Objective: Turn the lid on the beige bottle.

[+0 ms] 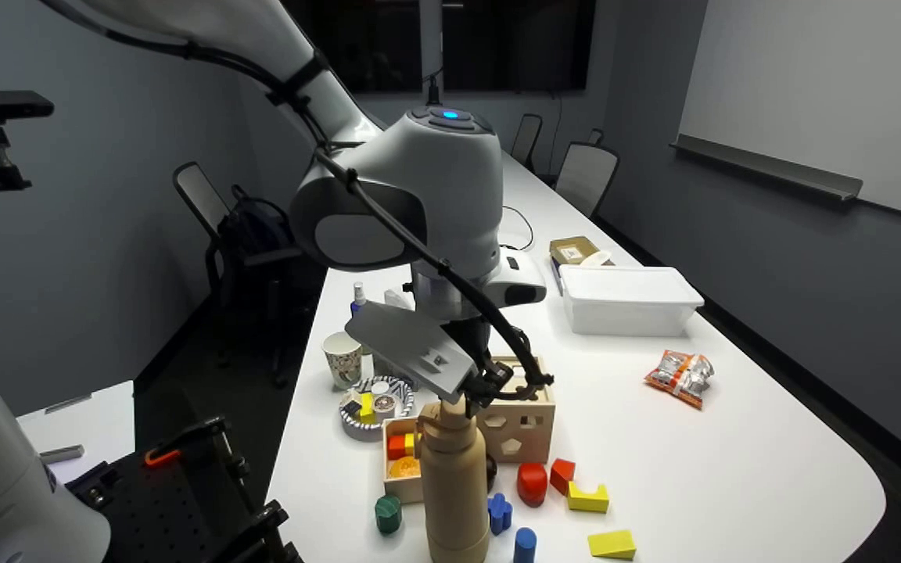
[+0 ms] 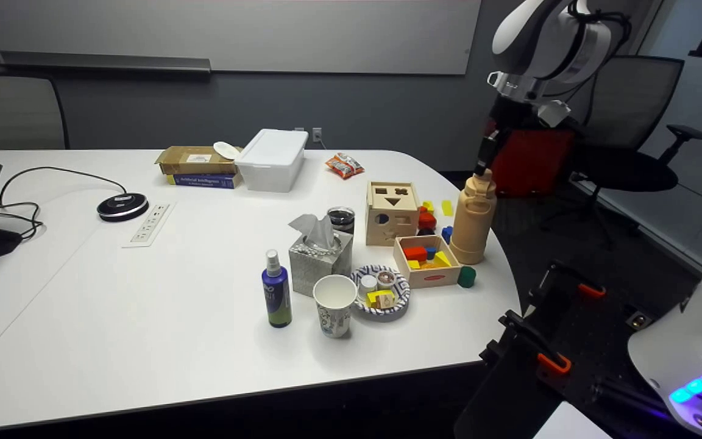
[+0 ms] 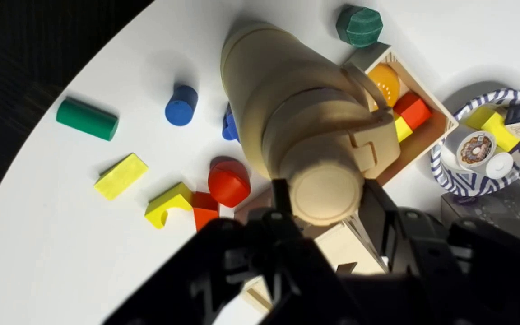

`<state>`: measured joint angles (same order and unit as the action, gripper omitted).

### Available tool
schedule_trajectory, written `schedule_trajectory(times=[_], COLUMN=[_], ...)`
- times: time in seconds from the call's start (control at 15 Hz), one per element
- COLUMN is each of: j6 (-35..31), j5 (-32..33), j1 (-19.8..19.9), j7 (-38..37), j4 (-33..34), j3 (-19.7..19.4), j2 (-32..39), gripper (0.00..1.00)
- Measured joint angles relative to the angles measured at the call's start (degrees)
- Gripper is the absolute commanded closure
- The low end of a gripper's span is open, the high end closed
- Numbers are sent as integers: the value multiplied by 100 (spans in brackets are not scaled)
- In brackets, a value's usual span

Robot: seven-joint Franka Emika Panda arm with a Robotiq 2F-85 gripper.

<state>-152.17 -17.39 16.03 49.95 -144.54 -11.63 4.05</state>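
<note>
- Plainly, the lid (image 3: 325, 193) is on the beige bottle (image 3: 269, 76), a round top of the same beige.
- To either side of it the gripper (image 3: 327, 194) has its fingers (image 3: 281, 198), clamped on the lid.
- Upright in both exterior views, the bottle stands on the white table (image 2: 174, 317) near its curved edge, under the arm (image 1: 450, 188).
- Just beside the bottle sits a shallow wooden tray (image 2: 427, 280) of red, yellow, blue and orange pieces, with a dark green block (image 3: 359, 26) by its end.
- Near these stands a wooden box (image 2: 392, 210) with shaped holes.
- Scattered on the bottle's opposite side are a blue cylinder (image 3: 181, 106), a red block (image 3: 229, 183), a yellow arch (image 3: 167, 203), a yellow block (image 3: 121, 176) and a green cylinder (image 3: 87, 119) lying on its side.
- Past the tray come a striped bowl (image 3: 445, 174) of small containers and blocks, a paper cup (image 2: 334, 317), a silver tissue box (image 2: 320, 268) and a spray bottle (image 2: 276, 296).
- Well apart, on the far side of the table in an exterior view, are a snack bag (image 2: 344, 165), a white lidded tub (image 2: 272, 161) and a cardboard box (image 2: 174, 161) resting on a book (image 2: 202, 181).
</note>
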Motion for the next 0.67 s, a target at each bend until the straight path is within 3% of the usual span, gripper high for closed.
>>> schedule_trajectory(times=[0.67], j6=[365], j5=[299], j1=[58], j7=[717], j4=[153], j3=[-47], j2=[49], gripper=[83])
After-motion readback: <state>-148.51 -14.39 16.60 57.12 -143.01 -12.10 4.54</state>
